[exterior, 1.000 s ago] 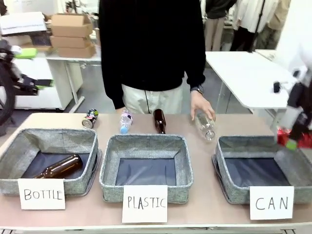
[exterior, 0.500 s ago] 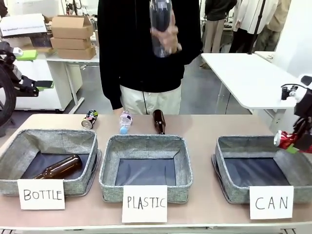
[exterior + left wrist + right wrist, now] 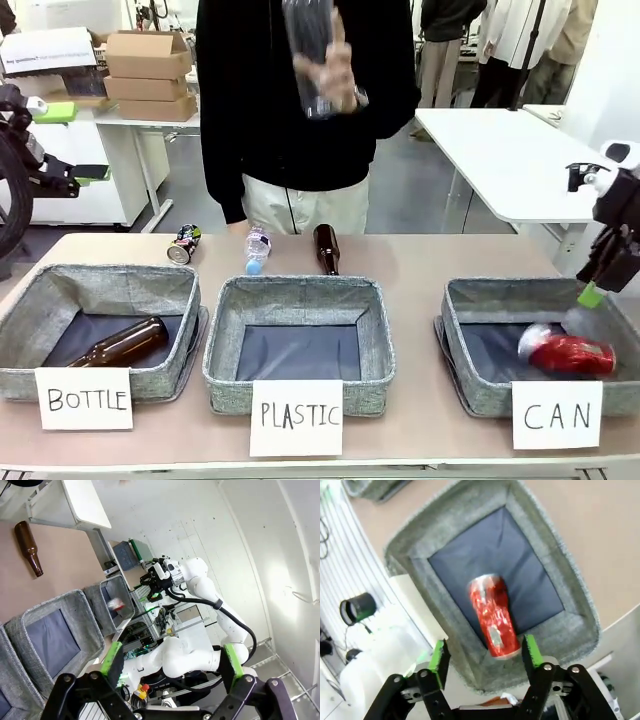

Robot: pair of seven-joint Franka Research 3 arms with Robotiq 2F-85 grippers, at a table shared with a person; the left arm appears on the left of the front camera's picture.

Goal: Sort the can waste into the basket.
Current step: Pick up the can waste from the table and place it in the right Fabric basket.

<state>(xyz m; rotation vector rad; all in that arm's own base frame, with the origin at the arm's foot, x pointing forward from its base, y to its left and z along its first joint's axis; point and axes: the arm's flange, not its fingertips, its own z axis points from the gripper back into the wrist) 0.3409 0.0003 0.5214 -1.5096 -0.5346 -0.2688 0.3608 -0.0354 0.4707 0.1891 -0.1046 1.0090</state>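
Across the desk's right end, front view: the basket [image 3: 470, 300] sits by the near edge, its CAN label facing the robot; the red can [image 3: 568, 352] lies on the lining, clear of the right gripper [image 3: 592, 295], which hangs above with jaws parted and nothing held, probably to drop it inside; the dark can [image 3: 184, 244] lies unsorted near the far edge, left. Left wrist view: the left gripper [image 3: 172, 662] spreads wide and empty. Right wrist view: green pads [image 3: 439, 661] frame the red can mid-basket.
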